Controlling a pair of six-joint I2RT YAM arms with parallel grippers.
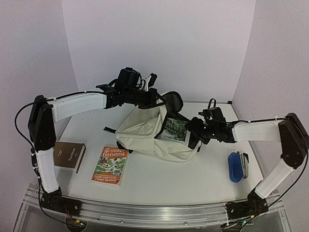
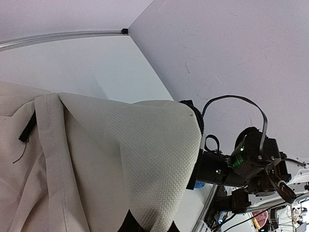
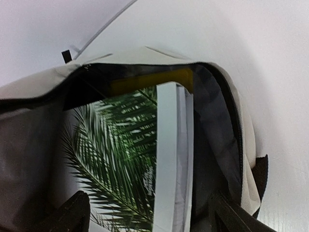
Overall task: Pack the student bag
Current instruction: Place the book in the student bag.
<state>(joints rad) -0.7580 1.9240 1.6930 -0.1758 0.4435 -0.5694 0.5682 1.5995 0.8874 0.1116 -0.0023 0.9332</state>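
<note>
Student bag: the student bag (image 1: 140, 130) sits mid-table, slumped on its side. Its top edge is hauled up at the back and its mouth gapes toward the right arm.
Bag up close: the left wrist view is filled with cream canvas (image 2: 120, 159), a seam running down the left side. The right wrist looks straight into the opening, with pale canvas rim (image 3: 43, 82) above and dark grey lining behind.
Inside the bag: a palm-leaf book (image 1: 173, 129) is partway into the mouth, its cover facing up, green fronds on white (image 3: 111, 154). A yellow strip shows past its far end.
Left gripper: the left gripper (image 1: 155, 99) is up at the bag's raised back edge, clamped tight on the canvas, and the cloth hangs down from it.
Right gripper: the right gripper (image 1: 194, 135) is right at the mouth, jaws spread wide (image 3: 149, 215). One dark finger (image 3: 72, 212) stands on each side of the book, gripping nothing.
Strap: a black strap (image 1: 110, 129) pokes out from the bag's left side, flat on the table (image 1: 193, 179).
Left of the bag: a Treehouse book (image 1: 110, 165) lies flat, cover up, apart from the bag. A brown book (image 1: 70, 155) lies further left, near the left arm.
Right of the bag: a blue case (image 1: 234, 166) lies near the right arm, well apart from the bag, with something pale just beside it that's too small to make out.
</note>
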